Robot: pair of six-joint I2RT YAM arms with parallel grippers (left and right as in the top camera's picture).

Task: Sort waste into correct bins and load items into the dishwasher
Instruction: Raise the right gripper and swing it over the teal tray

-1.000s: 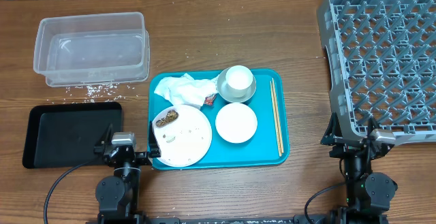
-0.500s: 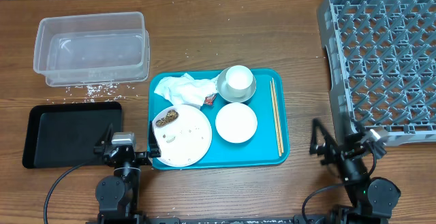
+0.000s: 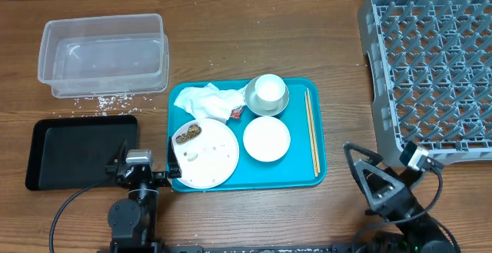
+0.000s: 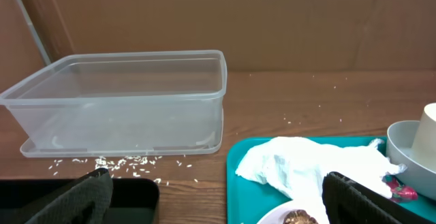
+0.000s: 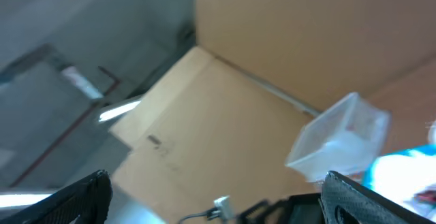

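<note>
A teal serving tray [image 3: 296, 172] carries the crumpled napkin [image 3: 206, 101], red wrapper [image 3: 237, 111], white plate [image 3: 207, 157] with the brown food lump [image 3: 187, 134], white shallow bowl [image 3: 267, 138], cup [image 3: 269, 88] inside the grey bowl [image 3: 255, 104], and chopsticks [image 3: 311, 130]. Rice grains [image 3: 104, 99] lie by the clear tub [image 3: 104, 53]. The black tray [image 3: 77, 151] sits front left, the dish rack [image 3: 430, 68] at the right. My left gripper [image 3: 146, 168] [image 4: 218, 203] stands open and empty between black tray and plate. My right gripper [image 3: 361, 164] [image 5: 214, 200] is open, empty, tilted toward the tray.
In the left wrist view the tub [image 4: 129, 94], rice [image 4: 116, 161] and napkin [image 4: 306, 166] lie ahead. The right wrist view is blurred and slanted, showing the tub [image 5: 337, 142] and cardboard walls. Bare wood lies between the teal tray and the rack.
My right arm has swung away from the rack's front edge, leftward and tilted over. The left arm and all objects have stayed put.
</note>
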